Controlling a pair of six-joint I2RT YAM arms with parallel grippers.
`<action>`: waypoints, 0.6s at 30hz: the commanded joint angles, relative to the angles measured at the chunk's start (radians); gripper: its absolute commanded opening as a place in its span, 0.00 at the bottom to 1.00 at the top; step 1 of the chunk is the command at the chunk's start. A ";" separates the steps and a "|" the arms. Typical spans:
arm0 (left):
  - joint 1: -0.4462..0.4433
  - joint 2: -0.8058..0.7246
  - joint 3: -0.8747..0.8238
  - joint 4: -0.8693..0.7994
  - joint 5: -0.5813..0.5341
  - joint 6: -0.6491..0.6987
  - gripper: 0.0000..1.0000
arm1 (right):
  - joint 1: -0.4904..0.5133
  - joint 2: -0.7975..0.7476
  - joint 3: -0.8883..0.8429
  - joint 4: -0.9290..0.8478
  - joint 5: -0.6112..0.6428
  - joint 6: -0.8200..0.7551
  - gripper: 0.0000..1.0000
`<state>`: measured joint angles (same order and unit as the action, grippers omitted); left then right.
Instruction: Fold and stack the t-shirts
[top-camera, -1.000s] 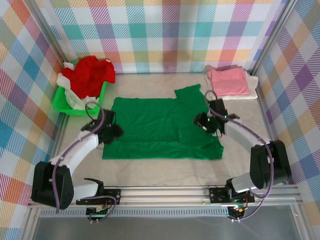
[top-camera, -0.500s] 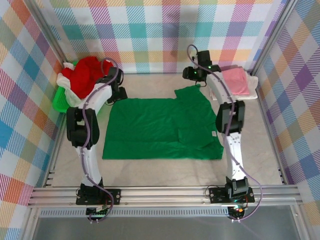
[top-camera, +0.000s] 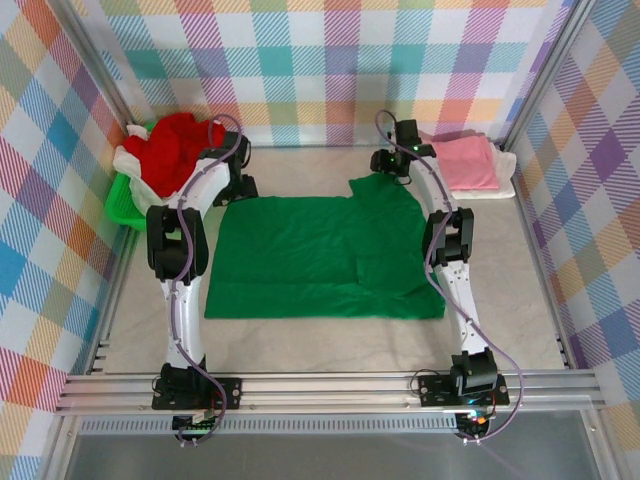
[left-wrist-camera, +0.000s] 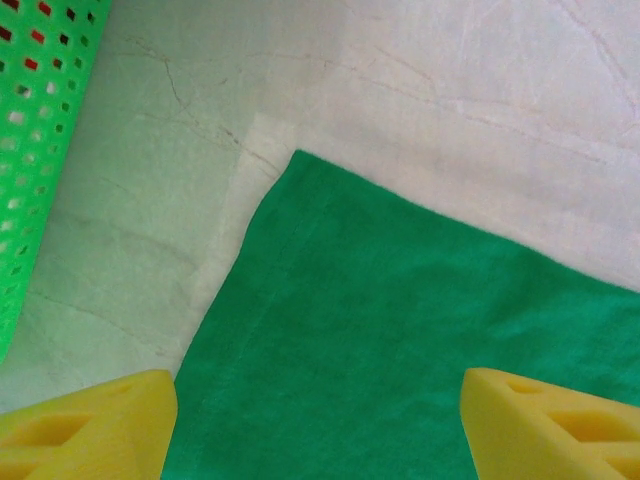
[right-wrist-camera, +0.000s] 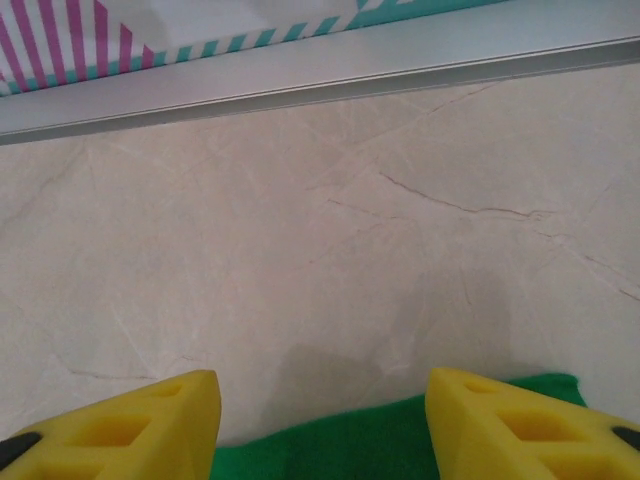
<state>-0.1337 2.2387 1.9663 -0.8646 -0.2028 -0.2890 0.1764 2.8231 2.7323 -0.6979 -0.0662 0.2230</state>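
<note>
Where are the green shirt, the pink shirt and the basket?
green shirt (top-camera: 300, 255), top view, middle of its flat body
pink shirt (top-camera: 468, 165), top view, middle of the folded top
basket (top-camera: 118, 200), top view, its left wall

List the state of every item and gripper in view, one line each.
green t-shirt: spread flat, right side folded in
pink t-shirt: folded, atop white t-shirt
red t-shirt: crumpled, in basket
left gripper: open, above green t-shirt's far-left corner
right gripper: open, above its far-right edge
</note>
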 joint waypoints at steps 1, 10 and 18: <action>0.018 0.009 0.017 -0.035 0.009 0.017 0.76 | 0.010 0.013 0.032 -0.008 -0.067 0.013 0.53; 0.037 -0.013 -0.039 -0.011 0.068 -0.019 0.78 | 0.040 0.011 0.032 -0.083 -0.060 0.003 0.54; 0.037 -0.004 -0.041 -0.010 0.070 -0.019 0.78 | 0.050 0.004 0.020 -0.142 -0.016 0.033 0.16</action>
<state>-0.1020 2.2391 1.9331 -0.8627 -0.1398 -0.2985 0.2207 2.8250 2.7327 -0.7860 -0.0952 0.2348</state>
